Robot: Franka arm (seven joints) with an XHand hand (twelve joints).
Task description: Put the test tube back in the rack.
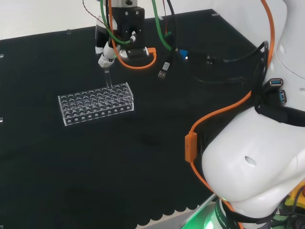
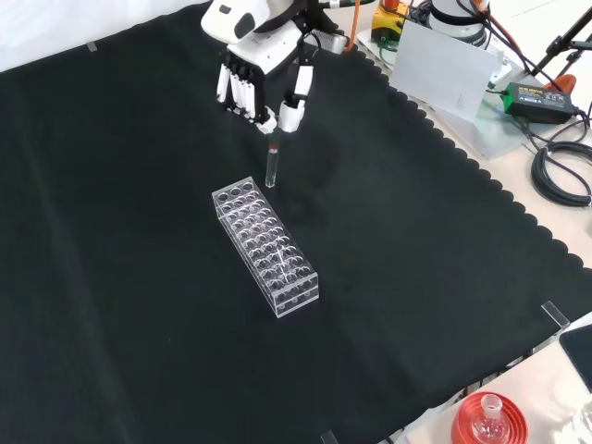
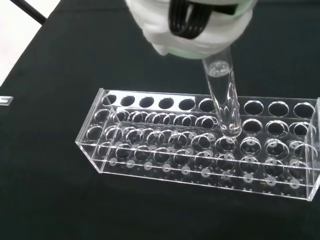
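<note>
Black-clothed tabletop (image 2: 139,305), clear test tube rack (image 2: 265,244) near its middle, hand (image 2: 254,79) pinching upright test tube (image 2: 272,165) by its top, tube's rounded bottom just above a rack hole, not yet seated.

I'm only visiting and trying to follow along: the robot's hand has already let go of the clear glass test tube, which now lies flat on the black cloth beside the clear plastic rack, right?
Not quite. The black and white hand holds the clear glass test tube upright by its top, its lower end just above the clear plastic rack standing on the black cloth. The front view shows this.
</note>
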